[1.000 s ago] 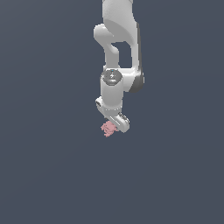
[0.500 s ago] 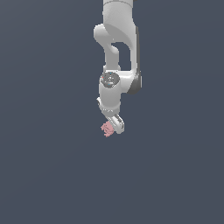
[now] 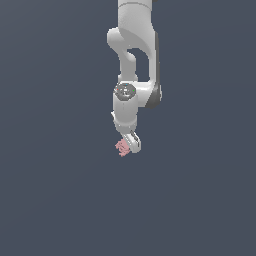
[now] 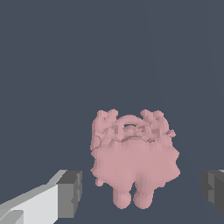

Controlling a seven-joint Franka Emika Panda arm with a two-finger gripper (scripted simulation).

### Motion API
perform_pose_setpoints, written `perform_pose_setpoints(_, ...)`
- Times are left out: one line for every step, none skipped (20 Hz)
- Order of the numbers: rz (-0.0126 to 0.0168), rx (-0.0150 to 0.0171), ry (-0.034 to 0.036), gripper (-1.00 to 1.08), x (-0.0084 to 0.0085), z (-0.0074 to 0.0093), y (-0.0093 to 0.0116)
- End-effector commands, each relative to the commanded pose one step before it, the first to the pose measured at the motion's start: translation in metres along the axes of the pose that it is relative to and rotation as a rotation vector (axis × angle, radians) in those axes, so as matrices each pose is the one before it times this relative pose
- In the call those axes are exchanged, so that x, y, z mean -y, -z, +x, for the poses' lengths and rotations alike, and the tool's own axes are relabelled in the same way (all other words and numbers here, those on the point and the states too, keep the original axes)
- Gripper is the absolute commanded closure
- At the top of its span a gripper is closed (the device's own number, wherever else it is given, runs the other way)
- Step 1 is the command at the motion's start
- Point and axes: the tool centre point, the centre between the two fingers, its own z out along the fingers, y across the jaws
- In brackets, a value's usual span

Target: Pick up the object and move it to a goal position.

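From the wrist camera I see the end effector (image 4: 142, 188) spread wide, its dark pads (image 4: 70, 194) standing clear of the pink lump (image 4: 133, 159) on both sides, nothing clamped yet. I read this as lining up so the lump sits centred between them before closing. In the exterior view the lump (image 3: 122, 147) lies just beside the fingertips, with flat grey ground open all round.

Flat dark slate-blue backdrop, uniform, featureless; even, shadowless light
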Motion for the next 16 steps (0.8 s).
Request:
perform_pose_setpoints(-0.00052, 0.00022, -0.00036, -0.92, -0.00028, -0.00017, -0.00409)
perform_pose_setpoints(-0.00002, 0.00001, -0.00049, -0.92, -0.00015, 0.00003, -0.00296)
perform_pose_setpoints(-0.00002, 0.00001, -0.00049, -0.92, -0.00016, -0.00002, -0.00360)
perform_pose_setpoints(-0.00002, 0.00000, -0.00049, -0.92, -0.00017, -0.00007, -0.00423)
perform_pose_setpoints(-0.00003, 0.00000, -0.00069, -0.92, -0.00023, -0.00001, -0.00484)
perform_pose_setpoints(-0.00003, 0.00000, -0.00069, -0.92, -0.00022, -0.00004, -0.00542)
perform_pose_setpoints(-0.00002, 0.00000, -0.00049, -0.92, -0.00014, -0.00011, -0.00533)
perform_pose_setpoints(-0.00001, 0.00000, -0.00049, -0.92, -0.00009, -0.00003, -0.00463)
perform_pose_setpoints(0.00000, 0.00000, -0.00049, -0.92, -0.00004, 0.00005, -0.00393)
perform_pose_setpoints(0.00000, 0.00000, 0.00000, -0.92, 0.00015, -0.00012, -0.00325)
perform_pose_setpoints(0.00006, 0.00002, -0.00048, -0.92, 0.00005, 0.00020, -0.00257)
perform_pose_setpoints(0.00000, 0.00000, 0.00000, -0.92, 0.00020, 0.00001, -0.00197)
perform_pose_setpoints(0.00000, 0.00000, 0.00000, -0.92, 0.00018, 0.00004, -0.00137)
perform_pose_setpoints(0.00000, 0.00000, 0.00000, -0.92, 0.00013, 0.00004, -0.00080)
perform_pose_setpoints(0.00000, 0.00000, 0.00000, -0.92, 0.00005, 0.00001, -0.00026)
perform_pose_setpoints(0.00000, 0.00000, 0.00000, 1.08, 0.00000, 0.00000, 0.00000)
